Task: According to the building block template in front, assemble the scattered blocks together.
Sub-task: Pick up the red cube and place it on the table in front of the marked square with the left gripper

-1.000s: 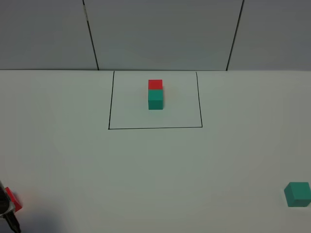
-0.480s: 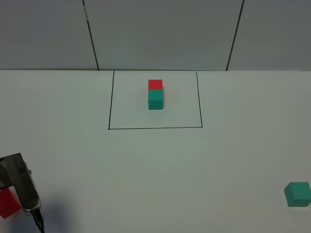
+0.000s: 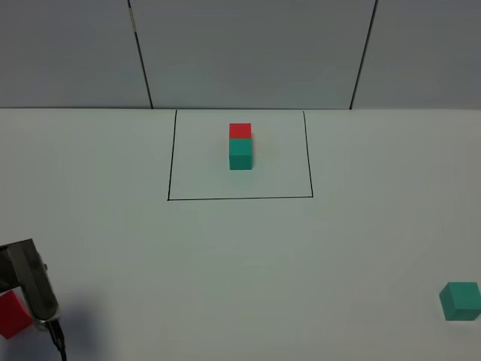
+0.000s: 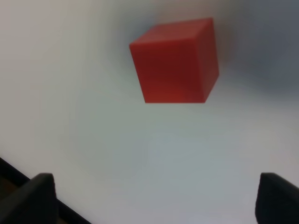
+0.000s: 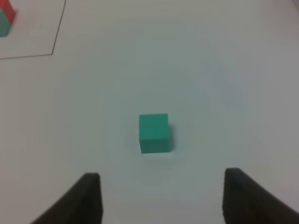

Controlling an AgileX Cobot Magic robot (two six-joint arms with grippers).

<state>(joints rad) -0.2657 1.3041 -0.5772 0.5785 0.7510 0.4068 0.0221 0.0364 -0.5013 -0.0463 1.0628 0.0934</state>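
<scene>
My left fingers (image 4: 39, 198) stand wide and empty, with the red cube (image 4: 175, 60) on the worktop (image 3: 240, 263) just ahead of them. My right fingers (image 5: 88, 198) are parted and empty, the teal cube (image 5: 153, 133) ahead of them. Both cubes look light, rigid and matte, and are best pinched across two opposite flat faces at mid-height.

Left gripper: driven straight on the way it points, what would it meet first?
Probably the red cube, ahead of the open left gripper; nothing shows between them, though depth is unclear.
</scene>
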